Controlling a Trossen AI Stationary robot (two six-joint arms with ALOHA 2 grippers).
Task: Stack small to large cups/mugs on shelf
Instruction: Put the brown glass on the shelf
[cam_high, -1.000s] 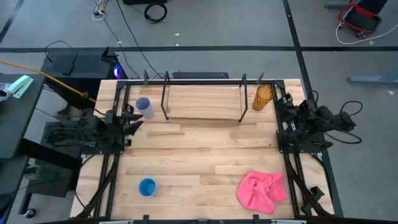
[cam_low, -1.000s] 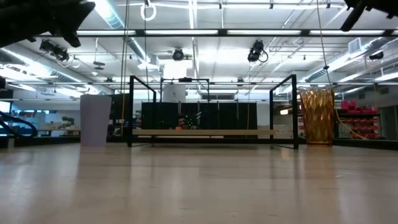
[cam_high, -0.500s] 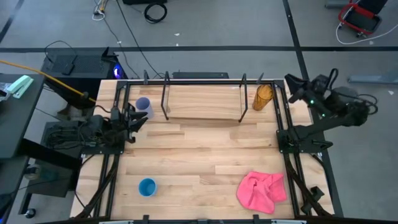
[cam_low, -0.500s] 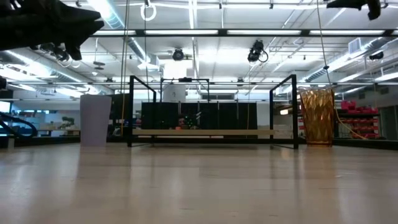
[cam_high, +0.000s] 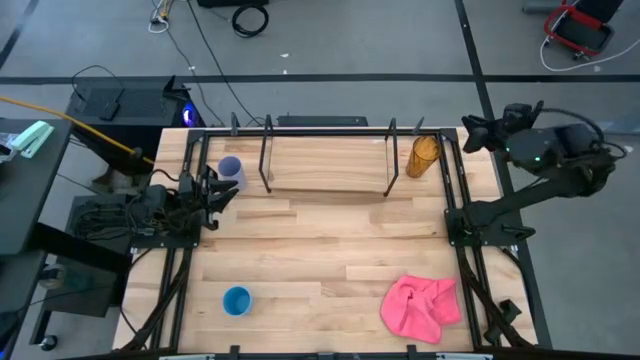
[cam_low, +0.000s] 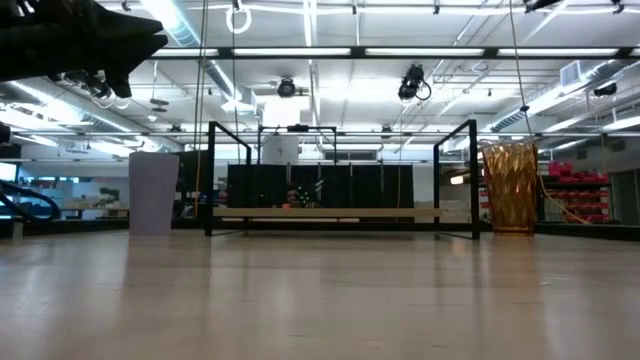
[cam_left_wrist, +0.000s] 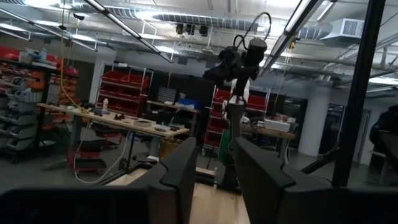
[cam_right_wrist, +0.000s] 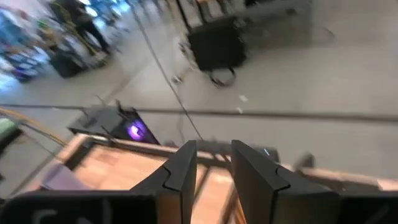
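1. My left tool (cam_high: 222, 190) hangs over the left edge of the worktop (cam_high: 320, 250), just in front of the lavender cup (cam_high: 231, 171). Its fingers (cam_left_wrist: 183, 171) stand slightly apart, with a narrow gap, and grasp nothing.
2. My right tool (cam_high: 468, 133) is raised beyond the worktop's far right corner, to the right of the amber cup (cam_high: 424, 154). Its fingers (cam_right_wrist: 180, 174) also show a narrow gap and hold nothing.
3. Shelf (cam_high: 328, 160): stands at the far edge of the worktop, in the middle; black rod frame, light wood board. No cup on it.
4. Lavender cup: upright on the worktop, just left of the shelf's left end; in the low view (cam_low: 153, 193) it stands clear of the frame.
5. Amber cup: upright, just right of the shelf's right end; tallest of the two in the low view (cam_low: 509, 186).
6. Blue cup (cam_high: 237, 300): upright, open mouth up, near the front left of the worktop, well apart from the shelf and the other cups.
7. Pink cloth (cam_high: 421, 306): crumpled at the front right of the worktop.
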